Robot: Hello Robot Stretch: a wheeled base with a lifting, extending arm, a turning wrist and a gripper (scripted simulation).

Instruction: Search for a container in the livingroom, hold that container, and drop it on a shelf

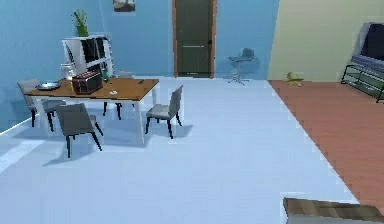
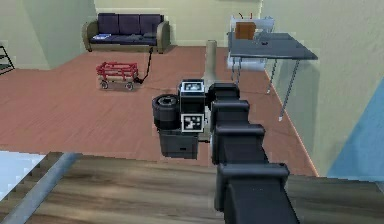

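Observation:
In the arm side view my arm rises as a dark bar from the bottom edge, and the gripper sits as a dark body left of the white marker squares, over red-brown floor. Its far end is not distinct, so I cannot tell whether it holds anything. A white shelf unit with a green plant on top stands against the blue wall at the forward view's left. On the wooden dining table in front of it lie a dark reddish boxy thing and small items.
Grey chairs ring the dining table. A dark door, small blue seat and TV lie ahead. To the arm side stand a dark sofa, red wagon, grey table and a wooden surface close below.

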